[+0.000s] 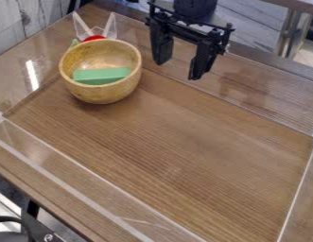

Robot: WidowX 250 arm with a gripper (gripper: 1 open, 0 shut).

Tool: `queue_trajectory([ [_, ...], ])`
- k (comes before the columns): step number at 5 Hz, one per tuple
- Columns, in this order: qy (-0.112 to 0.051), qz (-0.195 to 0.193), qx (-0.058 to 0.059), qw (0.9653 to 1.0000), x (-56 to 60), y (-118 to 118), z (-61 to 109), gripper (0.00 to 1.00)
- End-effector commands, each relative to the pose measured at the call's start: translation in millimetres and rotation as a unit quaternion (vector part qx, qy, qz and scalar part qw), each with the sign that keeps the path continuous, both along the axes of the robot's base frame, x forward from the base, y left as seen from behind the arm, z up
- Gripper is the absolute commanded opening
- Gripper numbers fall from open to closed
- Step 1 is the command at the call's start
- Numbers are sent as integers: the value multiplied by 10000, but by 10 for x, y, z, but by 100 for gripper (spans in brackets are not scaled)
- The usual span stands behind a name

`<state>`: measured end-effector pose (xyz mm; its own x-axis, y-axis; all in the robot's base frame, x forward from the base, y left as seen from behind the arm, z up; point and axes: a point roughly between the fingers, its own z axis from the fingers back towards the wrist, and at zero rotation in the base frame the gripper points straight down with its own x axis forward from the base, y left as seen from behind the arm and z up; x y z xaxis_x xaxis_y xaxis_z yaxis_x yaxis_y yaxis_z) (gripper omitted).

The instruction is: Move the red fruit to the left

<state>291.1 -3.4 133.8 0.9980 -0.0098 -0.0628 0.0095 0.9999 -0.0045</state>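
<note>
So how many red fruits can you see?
1. The red fruit peeks out just behind the wooden bowl, near the table's far left corner. More could be hidden behind the bowl.

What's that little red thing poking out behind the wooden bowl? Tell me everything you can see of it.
The red fruit is a small, glossy, toy-like piece with a bit of green at its top. Only its upper part shows; the wooden bowl hides the rest. It sits on the table at the far left, just behind the bowl's rim, possibly touching it. The open claw hangs well to its right, not touching it.
</note>
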Motion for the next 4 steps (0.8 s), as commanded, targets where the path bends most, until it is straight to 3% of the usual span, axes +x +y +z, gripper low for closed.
queue_trajectory([
  [1, 149, -83, 7, 9999, -42, 38, -63, 100],
  [3, -55, -755, 15, 9971, -59, 554, 163, 100],
  [4, -224, -1031, 48, 9944, 13, 615, 323, 100],
])
